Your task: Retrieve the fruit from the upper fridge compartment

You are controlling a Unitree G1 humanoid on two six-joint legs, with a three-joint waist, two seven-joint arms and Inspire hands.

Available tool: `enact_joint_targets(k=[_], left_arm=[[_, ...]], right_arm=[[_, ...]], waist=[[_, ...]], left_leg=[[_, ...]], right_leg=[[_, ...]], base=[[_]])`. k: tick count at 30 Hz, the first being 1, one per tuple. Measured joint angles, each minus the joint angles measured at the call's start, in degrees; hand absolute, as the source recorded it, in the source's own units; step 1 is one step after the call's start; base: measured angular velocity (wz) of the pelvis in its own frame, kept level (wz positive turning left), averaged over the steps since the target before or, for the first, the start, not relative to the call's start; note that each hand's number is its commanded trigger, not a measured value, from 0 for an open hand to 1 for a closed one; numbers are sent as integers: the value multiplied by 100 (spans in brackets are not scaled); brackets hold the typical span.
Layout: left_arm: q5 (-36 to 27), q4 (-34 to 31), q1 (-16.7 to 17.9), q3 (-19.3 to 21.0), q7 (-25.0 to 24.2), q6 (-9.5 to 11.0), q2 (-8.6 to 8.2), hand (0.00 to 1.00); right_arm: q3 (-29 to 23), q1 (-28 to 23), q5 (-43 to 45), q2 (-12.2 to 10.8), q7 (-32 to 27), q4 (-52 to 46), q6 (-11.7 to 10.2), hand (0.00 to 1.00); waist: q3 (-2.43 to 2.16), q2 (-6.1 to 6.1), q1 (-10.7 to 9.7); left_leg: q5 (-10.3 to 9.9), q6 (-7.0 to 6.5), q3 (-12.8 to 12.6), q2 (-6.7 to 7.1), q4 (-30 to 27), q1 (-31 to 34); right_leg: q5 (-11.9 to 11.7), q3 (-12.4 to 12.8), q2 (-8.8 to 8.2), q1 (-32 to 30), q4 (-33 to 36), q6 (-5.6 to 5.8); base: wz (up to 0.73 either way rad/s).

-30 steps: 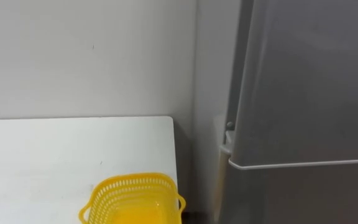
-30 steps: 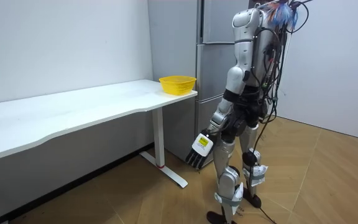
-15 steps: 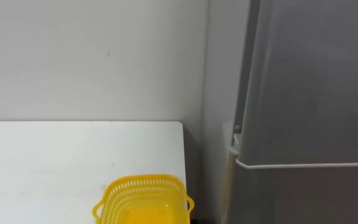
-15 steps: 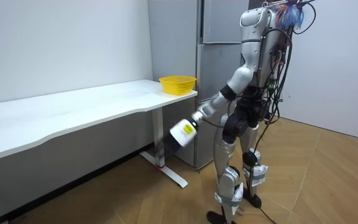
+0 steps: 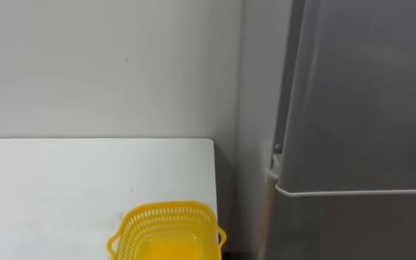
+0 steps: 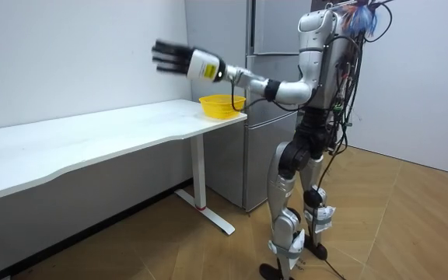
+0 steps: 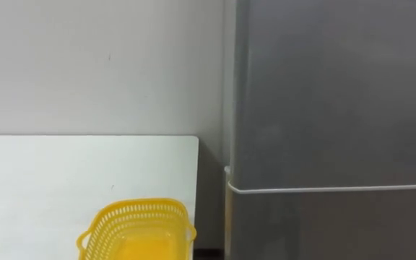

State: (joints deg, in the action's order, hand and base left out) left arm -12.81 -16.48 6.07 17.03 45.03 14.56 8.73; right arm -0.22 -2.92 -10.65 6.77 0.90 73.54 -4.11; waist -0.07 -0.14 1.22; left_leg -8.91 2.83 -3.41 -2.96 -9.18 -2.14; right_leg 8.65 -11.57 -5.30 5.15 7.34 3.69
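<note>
The shut upper fridge door (image 5: 367, 87) looked stiff and heavy, probably best pulled by its edge; the raised left hand (image 6: 173, 58) held nothing, fingers straight.

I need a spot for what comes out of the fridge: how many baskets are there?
1: a yellow basket on the table, at its end beside the fridge. No others seem hidden.

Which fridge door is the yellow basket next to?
The lower door: the basket on the table corner sits below the line that splits it from the upper door.
</note>
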Motion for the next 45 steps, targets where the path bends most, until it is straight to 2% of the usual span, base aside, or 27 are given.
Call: enact_joint_targets(k=[6, 9, 12, 14, 16, 17, 19, 22, 25, 28, 31, 36, 41, 45], left_arm=[[-61, -984, -41, -322, -1021, -8, -12, 0], [-73, -1194, -325, -709, -1512, -102, -85, 0], [-282, -1206, -569, -974, -2155, -277, -84, 0], [-283, -1206, -603, -1128, -2501, -398, -84, 0], [-418, -1242, -615, -1358, -2964, -604, -86, 0], [-463, -1259, -622, -1402, -3086, -645, -87, 0], [-530, -1312, -773, -1571, -3581, -837, -92, 0], [-567, -1416, -964, -1678, -4187, -960, -71, 0], [-576, -1432, -1160, -1802, -4733, -1102, -52, 0], [-813, -1502, -1167, -1848, -5206, -1269, -38, 0], [-1428, -1677, -1200, -1855, -5587, -1423, 4, 0], [-2152, -1804, -1280, -1872, -6073, -1473, 74, 0], [-2518, -1815, -1272, -1968, -6342, -1604, 131, 0], [-2830, -1815, -1270, -2014, -6490, -1606, 192, 0]], right_arm=[[-9, 16, -21, -5, 140, 12, -72, 0], [-60, 30, 3, -12, 180, 14, -92, 0], [-126, 54, 20, -29, 177, 56, -80, 0], [-191, 72, 23, -38, 173, 54, -77, 0], [-247, 67, 23, -32, 177, 33, -69, 0], [-287, 72, 27, -32, 183, 24, -65, 0], [-355, 69, 29, -34, 243, 26, -57, 0], [-478, 88, 70, -16, 306, 31, -13, 0], [-513, 127, 179, 26, 300, 70, -4, 0], [-528, 142, 223, 65, 300, 71, 3, 0], [-557, 167, 209, 111, 371, 64, 55, 0], [-568, 175, 220, 176, 470, 100, 171, 0], [-571, 173, 225, 210, 485, 69, 175, 0], [-567, 177, 225, 239, 534, 67, 208, 0]], waist=[[10, -14, -267], [12, -17, -364], [8, 7, -509], [11, 31, -597], [8, 60, -698], [4, 67, -719], [0, 90, -752], [-23, 126, -853], [-24, 166, -880], [-28, 199, -912], [-29, 237, -914], [-26, 247, -904], [-17, 268, -901], [-18, 275, -886]], left_leg=[[1, -1, 119, 28, -1, 7], [1, -2, 126, 34, -5, 56], [2, -3, 124, 35, -17, 47], [2, -3, 120, 35, -19, 47], [1, -2, 98, 35, -23, 72], [1, -2, 97, 35, -23, 88], [1, -2, 95, 35, -21, 100], [1, -2, 92, 35, -20, 95], [1, -2, 12, 31, -20, 54], [1, -3, -136, 23, -22, 51], [1, -3, -156, 21, -19, 71], [2, -4, -168, 22, -20, 54], [2, -4, -174, 22, -21, 47], [2, -4, -174, 22, -23, 47]], right_leg=[[17, 41, 7, 62, -67, -2], [18, 54, 10, 36, -69, -2], [17, 54, 10, 57, -67, -2], [18, 56, 10, 49, -68, -3], [21, 73, 8, 11, -67, -7], [23, 75, 8, -6, -65, -6], [23, 89, 8, -27, -64, -6], [23, 92, 8, -25, -62, -6], [23, 163, 8, -24, -59, -6], [26, 253, 7, -56, -57, -3], [36, 310, 8, -104, -30, -3], [36, 356, 8, -103, -12, -4], [73, 366, 8, -120, 45, -5], [76, 361, 8, -110, 46, -6]], base=[[7], [5], [0], [0], [-4], [0], [0], [0], [-10], [-14], [-5], [-1], [0], [0]])
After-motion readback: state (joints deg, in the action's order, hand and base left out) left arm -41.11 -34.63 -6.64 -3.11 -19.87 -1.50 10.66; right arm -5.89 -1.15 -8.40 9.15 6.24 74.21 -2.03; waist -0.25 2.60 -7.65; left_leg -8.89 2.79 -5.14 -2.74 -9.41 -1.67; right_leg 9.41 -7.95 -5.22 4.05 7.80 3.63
